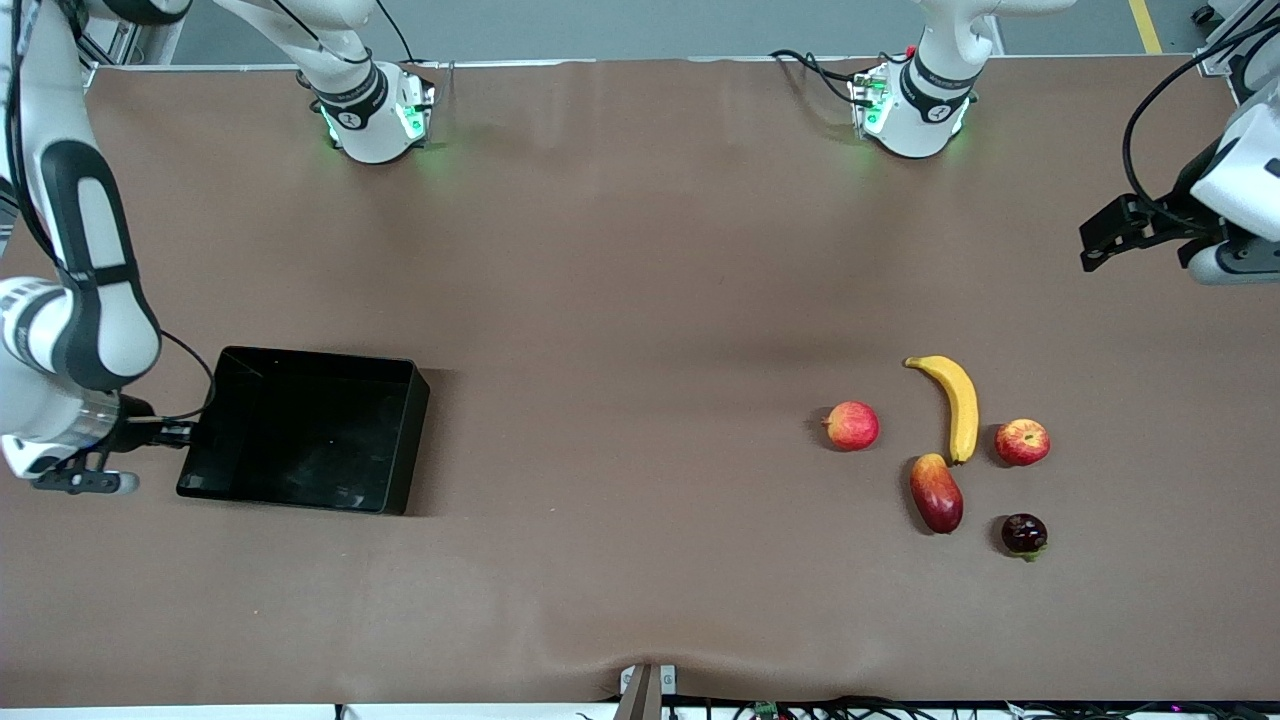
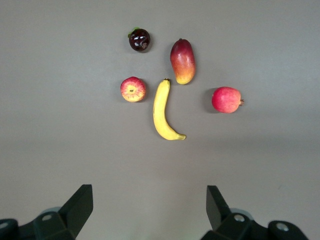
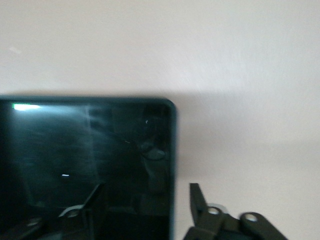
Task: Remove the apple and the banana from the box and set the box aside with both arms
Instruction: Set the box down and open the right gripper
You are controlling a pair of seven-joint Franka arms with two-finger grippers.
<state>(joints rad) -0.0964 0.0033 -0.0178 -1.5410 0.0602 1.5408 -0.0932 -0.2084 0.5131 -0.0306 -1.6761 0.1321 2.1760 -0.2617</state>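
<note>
The desk [image 1: 640, 250] carries everything, and the box serves below as the landmark.

The box [image 1: 305, 430] sits toward the right arm's end of the desk, empty. It is a shallow black tray with low walls and a glossy finish. Judged from its look, it is light and stiff but slick; a pinch across one thin wall is the natural hold, and with one wall taken alone it would likely pivot, so a hold at two walls suits a two-arm move.

The right claw [image 3: 145, 205] is at the box's outer wall, the one away from the fruit. In the right wrist view its fingers stand apart astride that wall, one inside the box and one outside, not pressing it: released.

The left claw [image 2: 150, 210] hangs spread wide and empty over the desk at the left arm's end, well apart from the box; this arm waits.

The banana [image 1: 957, 403] lies on the desk well apart from the box, toward the left arm's end. It looks soft-skinned and bruisable; the thick middle is the place to grip.

The apple [image 1: 1022, 442] rests just beside the banana, on the side away from the box. It appears firm, round and apt to roll; grip across its widest part.

A mango [image 1: 936, 492], a pinker round fruit [image 1: 851, 425] and a small dark fruit [image 1: 1024, 534] lie near the banana.
</note>
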